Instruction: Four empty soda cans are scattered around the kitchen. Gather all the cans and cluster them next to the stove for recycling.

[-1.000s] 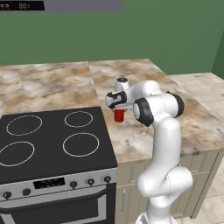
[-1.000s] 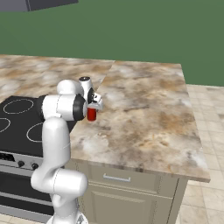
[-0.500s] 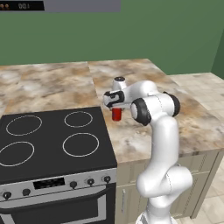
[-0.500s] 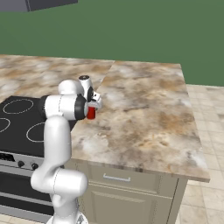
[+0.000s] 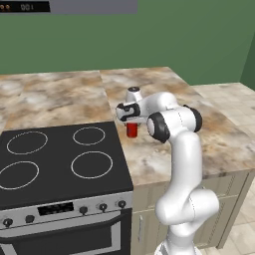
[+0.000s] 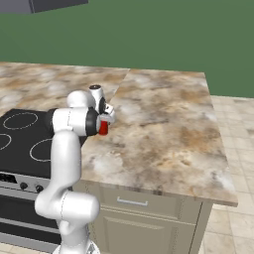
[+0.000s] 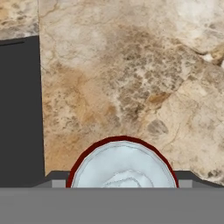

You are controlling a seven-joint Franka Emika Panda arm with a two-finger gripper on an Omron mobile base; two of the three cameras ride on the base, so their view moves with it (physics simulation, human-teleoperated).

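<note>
A red soda can (image 5: 132, 130) with a silver top is held upright between the fingers of my gripper (image 5: 130, 121), which is shut on it. It sits low over the marbled counter (image 5: 159, 154), just right of the stove (image 5: 55, 159), near its back right corner. From the other side, the soda can (image 6: 103, 128) shows under the gripper (image 6: 104, 119), beside the stove (image 6: 20, 139). In the hand view the soda can (image 7: 122, 168) shows its silver top and red rim at the bottom, with the stove (image 7: 19, 109) as a black strip on the left. I cannot tell if the can touches the counter.
The marbled counter (image 6: 163, 134) stretches wide to the right of the stove and behind it. The stove's four ring burners (image 5: 92, 164) are bare. A green wall (image 5: 149, 35) stands behind the counter. Tiled floor (image 6: 233, 149) lies past the counter's right end.
The hand has drifted a little to the left, toward the stove, carrying the can with it. The grip is unchanged.
</note>
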